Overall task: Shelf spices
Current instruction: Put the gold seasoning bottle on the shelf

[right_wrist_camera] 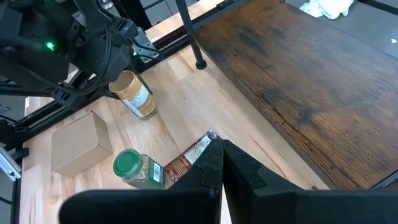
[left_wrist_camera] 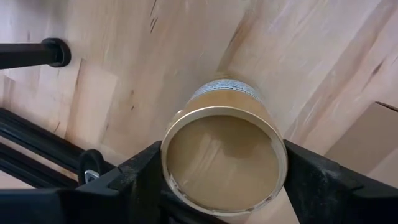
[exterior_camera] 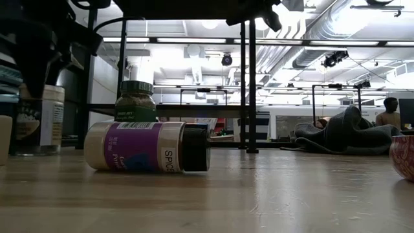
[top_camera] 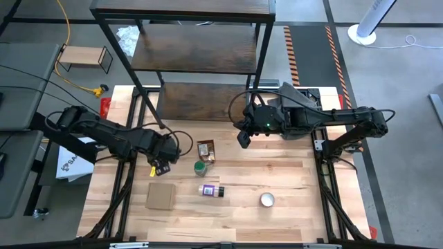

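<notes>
from above, the left gripper (top_camera: 163, 166) sits at the table's (top_camera: 291, 214) left side, just by the cardboard square (top_camera: 160, 196). the right gripper (top_camera: 243, 138) hangs near the shelf (top_camera: 201, 50), pressed closed and empty.

down low, the purple-label jar (exterior_camera: 147, 147) lies on its side before the green-lidded jar (exterior_camera: 135, 101).

the left wrist camera shows fingers (left_wrist_camera: 140, 177) on both sides of the tan-lidded jar (left_wrist_camera: 222, 160); whether they squeeze it, i cannot tell.

I see the dark-capped jar with purple-white label (exterior_camera: 147, 147) lying on its side, the green-lidded jar (exterior_camera: 136, 101) upright behind it at twelve o'clock.
</notes>
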`<control>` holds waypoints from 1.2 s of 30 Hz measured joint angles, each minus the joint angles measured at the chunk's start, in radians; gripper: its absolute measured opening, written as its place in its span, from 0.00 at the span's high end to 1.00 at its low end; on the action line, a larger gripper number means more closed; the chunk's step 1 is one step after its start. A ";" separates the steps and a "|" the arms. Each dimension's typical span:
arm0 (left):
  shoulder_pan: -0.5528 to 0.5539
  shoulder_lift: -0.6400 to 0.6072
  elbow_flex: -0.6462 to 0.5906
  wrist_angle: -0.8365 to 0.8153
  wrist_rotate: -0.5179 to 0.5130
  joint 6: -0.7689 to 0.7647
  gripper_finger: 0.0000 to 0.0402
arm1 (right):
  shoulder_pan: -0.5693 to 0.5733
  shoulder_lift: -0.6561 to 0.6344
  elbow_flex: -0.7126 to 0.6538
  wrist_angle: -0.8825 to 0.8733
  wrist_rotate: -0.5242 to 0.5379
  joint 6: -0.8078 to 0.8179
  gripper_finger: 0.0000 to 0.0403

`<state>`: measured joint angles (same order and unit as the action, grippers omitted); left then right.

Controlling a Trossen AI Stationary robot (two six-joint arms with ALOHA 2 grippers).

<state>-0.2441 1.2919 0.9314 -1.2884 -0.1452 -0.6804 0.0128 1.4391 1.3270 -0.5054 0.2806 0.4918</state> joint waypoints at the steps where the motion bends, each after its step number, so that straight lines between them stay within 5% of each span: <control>1: -0.003 0.000 0.000 0.001 -0.003 0.000 0.33 | 0.000 0.000 0.000 0.000 0.000 0.000 1.00; 6: -0.023 -0.002 0.051 0.005 -0.077 -0.051 0.33 | 0.000 0.000 0.000 -0.006 0.000 0.001 1.00; 14: -0.051 -0.042 0.289 0.034 -0.500 -0.127 0.33 | 0.000 0.000 0.000 -0.015 0.000 0.000 1.00; 25: 0.224 -0.011 0.526 -0.097 -0.477 0.030 0.33 | 0.000 0.000 0.000 -0.014 0.000 -0.002 1.00; 31: 0.410 0.032 0.545 -0.169 -0.354 0.156 0.33 | 0.000 0.000 0.000 -0.014 0.000 -0.002 1.00; 36: 0.502 0.087 0.545 -0.162 -0.349 0.252 0.33 | 0.000 0.000 0.000 -0.013 0.000 -0.002 1.00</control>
<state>0.2584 1.3786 1.4761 -1.4501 -0.4941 -0.4279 0.0128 1.4391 1.3270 -0.5186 0.2806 0.4901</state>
